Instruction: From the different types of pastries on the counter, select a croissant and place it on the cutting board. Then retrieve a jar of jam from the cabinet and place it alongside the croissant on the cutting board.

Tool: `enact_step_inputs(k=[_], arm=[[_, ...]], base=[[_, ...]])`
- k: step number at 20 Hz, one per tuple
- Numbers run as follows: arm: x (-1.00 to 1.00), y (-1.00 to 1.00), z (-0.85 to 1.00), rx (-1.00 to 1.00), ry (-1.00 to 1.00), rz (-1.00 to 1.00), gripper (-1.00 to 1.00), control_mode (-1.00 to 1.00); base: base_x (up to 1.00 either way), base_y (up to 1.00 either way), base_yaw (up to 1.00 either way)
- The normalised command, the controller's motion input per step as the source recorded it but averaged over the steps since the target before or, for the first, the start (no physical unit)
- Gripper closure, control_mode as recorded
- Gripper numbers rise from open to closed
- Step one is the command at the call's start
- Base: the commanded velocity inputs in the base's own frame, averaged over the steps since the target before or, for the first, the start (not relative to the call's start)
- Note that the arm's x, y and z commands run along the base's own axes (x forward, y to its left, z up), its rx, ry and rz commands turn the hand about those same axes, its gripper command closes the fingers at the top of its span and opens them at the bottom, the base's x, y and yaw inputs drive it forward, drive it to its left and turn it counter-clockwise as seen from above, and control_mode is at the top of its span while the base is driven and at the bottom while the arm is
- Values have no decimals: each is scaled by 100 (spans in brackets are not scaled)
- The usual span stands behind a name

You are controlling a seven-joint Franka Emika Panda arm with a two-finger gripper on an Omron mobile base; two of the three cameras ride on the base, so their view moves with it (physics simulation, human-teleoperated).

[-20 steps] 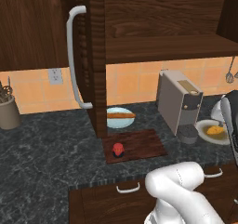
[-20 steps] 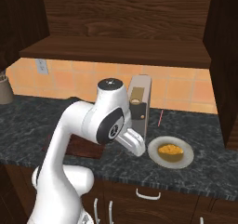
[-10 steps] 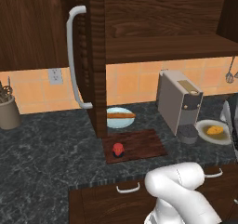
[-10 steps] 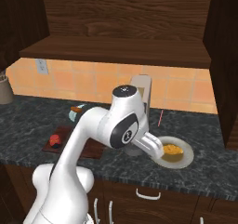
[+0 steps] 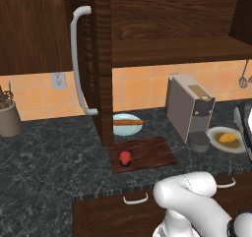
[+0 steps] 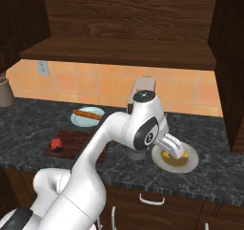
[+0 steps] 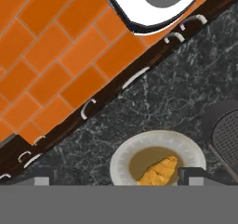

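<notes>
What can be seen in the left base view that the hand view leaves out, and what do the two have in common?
Left base view alone: the cutting board with the jar of jam on it, the stick-shaped pastry on a pale blue plate, the cabinet door and its handle, and a utensil holder.

Hand view alone: the orange tiled floor beyond the counter's edge, and the open gripper above the plate.

Both: the croissant on its white plate on the dark marbled counter.

Evenly lit rendered kitchen, sharp throughout, no blur or glare. Soft shadow darkens the cabinet (image 5: pixel 47 29) toward twelve o'clock; the orange tiled wall (image 6: pixel 114 83) glows brightest.
</notes>
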Motion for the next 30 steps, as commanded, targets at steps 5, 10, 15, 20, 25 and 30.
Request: enact_step_inputs(k=[5,10,15,20,25,30], arm=[[64,-24,-10,-2,4,-9,-100,-100],[44,-16,-19,-3,2,-31,-100,-100],[18,-47,-13,6,4,-22,-100,-100],[11,-55,-1,20,4,2,-100,-100],[12,9,19,1,0,7,-100,-100],[6,11,8,0,-2,10,-100,-100]], base=[[0,0,0],[0,0,0],[0,0,0],[0,0,0],[0,0,0],[0,0,0]])
